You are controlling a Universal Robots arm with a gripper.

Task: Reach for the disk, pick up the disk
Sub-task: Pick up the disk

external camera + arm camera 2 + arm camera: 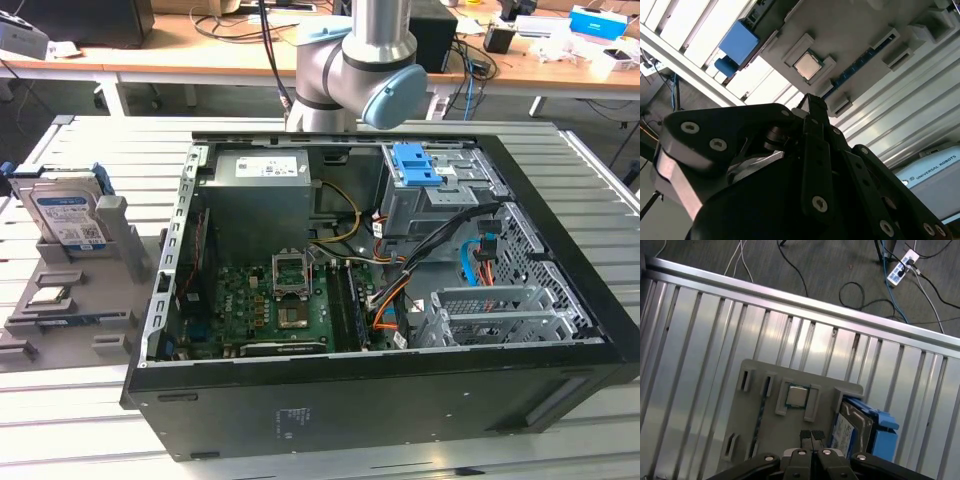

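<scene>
The disk [65,215] leans upright in a slot of the grey holder tray [80,300] at the exterior view's left, showing its white-and-blue label and blue side bracket. In the first wrist view the disk [856,426] stands just beside my gripper [811,436], whose two fingers are pressed together with nothing between them. The gripper hovers well above the tray [770,390], closer to the small square chip [797,396] than to the disk. The second wrist view shows the gripper [813,102], the chip [807,66] and the disk's blue bracket [740,42].
An open black computer case [560,390] fills the middle of the slatted aluminium table [90,430]; a blue latch [415,165] sits on its drive cage. The arm's shoulder [360,60] is behind the case. Cables and a power strip [902,265] lie on the floor.
</scene>
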